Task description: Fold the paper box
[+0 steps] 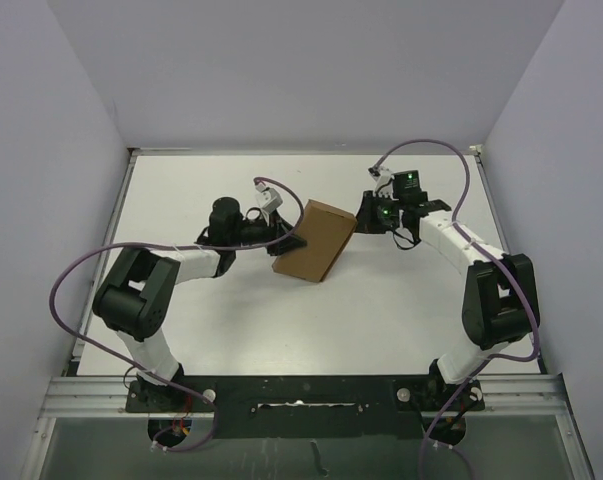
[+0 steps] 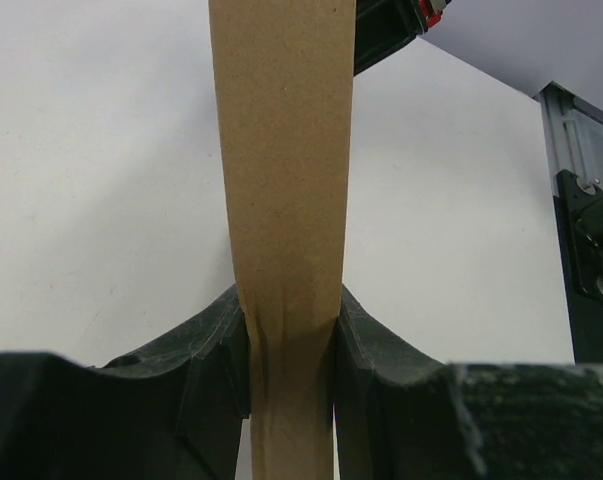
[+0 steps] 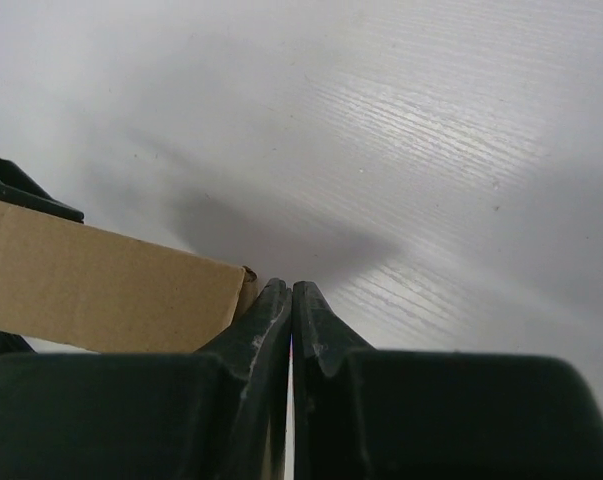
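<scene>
The paper box (image 1: 315,240) is a flat brown cardboard pack, tilted, in the middle of the table. My left gripper (image 1: 292,243) is shut on its left edge; in the left wrist view the brown box (image 2: 284,200) runs upward from between the two black fingers (image 2: 213,360), creased where they pinch it. My right gripper (image 1: 365,217) is shut on a thin cardboard edge, its tips right at the box's far right corner. In the right wrist view the box (image 3: 101,285) lies left of the closed fingertips (image 3: 271,310), and its edge is held between them.
The white table (image 1: 401,300) is walled by grey panels at the back and sides. A metal rail (image 1: 301,385) runs along the near edge, where both arm bases sit. Purple cables (image 1: 81,270) loop beside each arm.
</scene>
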Controlling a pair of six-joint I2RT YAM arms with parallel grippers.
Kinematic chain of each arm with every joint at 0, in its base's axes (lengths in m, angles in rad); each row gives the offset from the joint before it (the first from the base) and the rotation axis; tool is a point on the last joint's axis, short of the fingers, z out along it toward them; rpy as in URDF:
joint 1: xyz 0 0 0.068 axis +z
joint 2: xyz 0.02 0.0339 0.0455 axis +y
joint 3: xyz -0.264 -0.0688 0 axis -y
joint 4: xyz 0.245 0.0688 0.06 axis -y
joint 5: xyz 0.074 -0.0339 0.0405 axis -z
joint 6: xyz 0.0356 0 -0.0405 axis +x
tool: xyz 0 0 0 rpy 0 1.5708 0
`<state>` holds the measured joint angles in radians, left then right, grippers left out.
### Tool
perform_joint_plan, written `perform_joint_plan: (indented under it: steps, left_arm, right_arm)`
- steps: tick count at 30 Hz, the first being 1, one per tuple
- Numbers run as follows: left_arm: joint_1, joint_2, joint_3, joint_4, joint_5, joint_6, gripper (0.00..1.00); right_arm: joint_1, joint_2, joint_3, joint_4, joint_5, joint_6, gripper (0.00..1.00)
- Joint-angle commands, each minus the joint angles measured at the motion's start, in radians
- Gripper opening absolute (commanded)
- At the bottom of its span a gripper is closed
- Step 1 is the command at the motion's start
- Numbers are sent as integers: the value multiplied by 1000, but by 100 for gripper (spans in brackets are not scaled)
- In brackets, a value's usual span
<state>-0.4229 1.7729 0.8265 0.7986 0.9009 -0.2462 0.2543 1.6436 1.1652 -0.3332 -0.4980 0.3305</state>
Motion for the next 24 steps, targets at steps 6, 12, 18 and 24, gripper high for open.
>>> perform_joint_plan:
  steps: [6, 12, 18, 24]
  left_arm:
    - [-119, -106, 157, -367, -145, 177, 18]
    - [-147, -101, 199, -405, -164, 185, 18]
    - [-74, -101, 133, -250, -163, 38, 18]
    - [-15, -93, 46, -62, -168, -105, 18]
  right_arm:
    - [30, -9, 38, 87, -195, 177, 0]
    - [24, -32, 24, 112, -218, 169, 0]
    - [-85, -35, -27, 121, -218, 130, 2]
    - [-129, -13, -75, 140, -227, 120, 6]
